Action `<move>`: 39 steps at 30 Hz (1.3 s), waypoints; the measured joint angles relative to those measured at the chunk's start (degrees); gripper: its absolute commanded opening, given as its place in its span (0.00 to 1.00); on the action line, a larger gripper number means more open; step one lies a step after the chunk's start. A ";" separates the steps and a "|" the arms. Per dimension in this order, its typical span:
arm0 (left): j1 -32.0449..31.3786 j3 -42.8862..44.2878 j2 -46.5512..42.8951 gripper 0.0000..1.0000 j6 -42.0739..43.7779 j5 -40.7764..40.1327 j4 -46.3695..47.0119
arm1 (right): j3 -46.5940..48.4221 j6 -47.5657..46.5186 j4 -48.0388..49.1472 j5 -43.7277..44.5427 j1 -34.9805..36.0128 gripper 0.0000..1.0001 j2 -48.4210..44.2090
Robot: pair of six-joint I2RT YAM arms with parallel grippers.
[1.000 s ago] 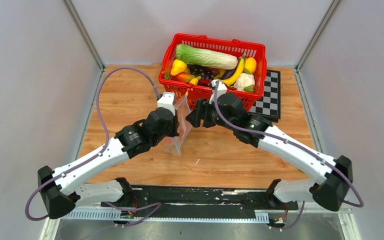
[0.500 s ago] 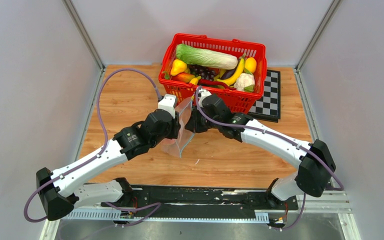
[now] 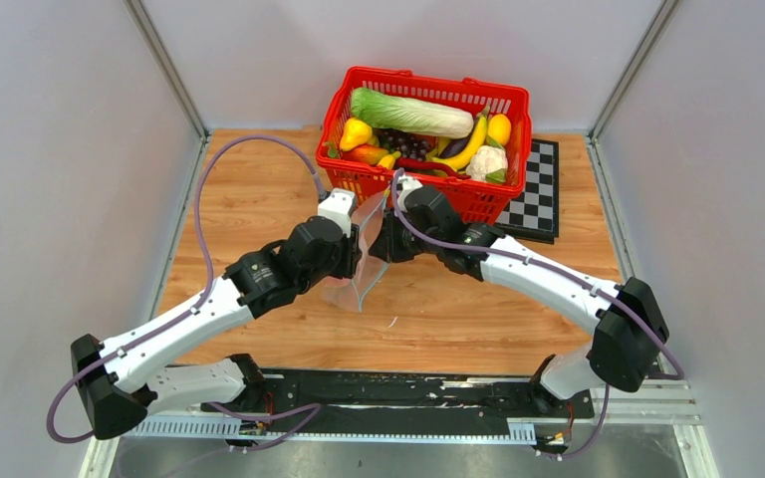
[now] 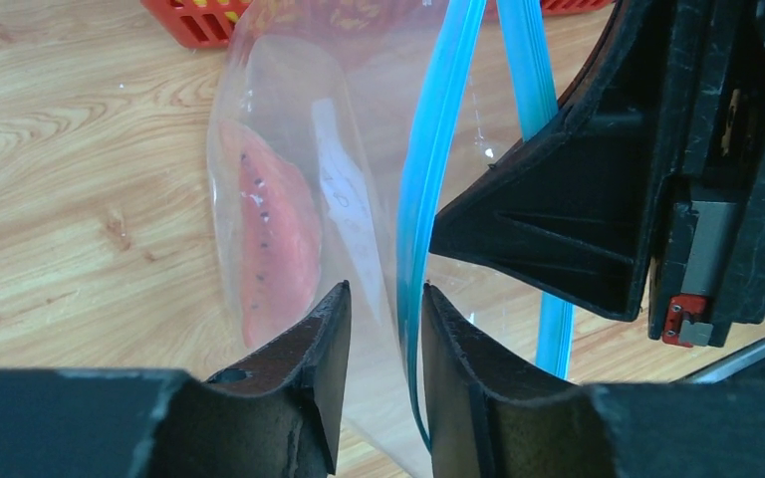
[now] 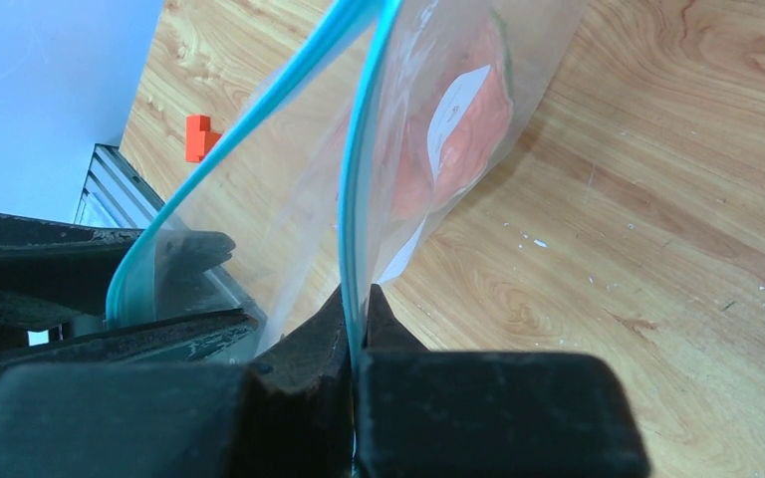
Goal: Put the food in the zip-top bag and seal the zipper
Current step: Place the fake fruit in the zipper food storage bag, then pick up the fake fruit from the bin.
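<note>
The clear zip-top bag (image 3: pixel 361 261) hangs upright between my two grippers, just in front of the basket. A red watermelon slice (image 4: pixel 271 231) lies inside it, also seen through the film as watermelon (image 5: pixel 414 185). My right gripper (image 5: pixel 357 295) is shut on one side of the teal zipper (image 5: pixel 360 169). My left gripper (image 4: pixel 385 291) is open, and the other zipper (image 4: pixel 436 149) strip and the bag's film run loosely between its fingers. The bag's mouth gapes. More food, such as a banana (image 3: pixel 468 144), is in the basket.
A red plastic basket (image 3: pixel 438 82) stands at the back with a long cabbage (image 3: pixel 408 113), a cauliflower (image 3: pixel 488 161) and other toy produce. A black-and-white checkerboard mat (image 3: pixel 538 194) lies to its right. Grey walls close in both sides of the wooden table (image 3: pixel 259 199).
My right gripper has moved down and shut on the zipper. My left gripper, shut on the bag a second ago, has opened.
</note>
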 measured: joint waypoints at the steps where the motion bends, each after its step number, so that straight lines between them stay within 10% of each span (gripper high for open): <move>1: 0.00 0.22 0.00 0.35 0.04 0.04 -0.13 | 0.00 0.00 0.11 -0.09 -0.07 0.00 0.00; 8: 0.00 0.79 -0.02 0.00 0.13 -0.26 -0.37 | 0.00 -0.02 0.17 -0.20 -0.20 0.00 0.00; 12: 0.00 0.85 -0.02 0.00 -0.11 -1.70 -0.68 | 0.17 -0.31 0.11 -0.63 -0.22 0.02 0.04; 21: 0.00 4.44 -1.40 0.00 0.44 -13.88 -7.82 | 7.87 -2.86 0.20 -9.84 -1.51 0.50 3.43; 39: 0.02 10.21 -1.31 0.00 2.71 -25.86 -16.94 | 14.97 -5.31 6.84 -21.57 -19.28 0.70 -0.09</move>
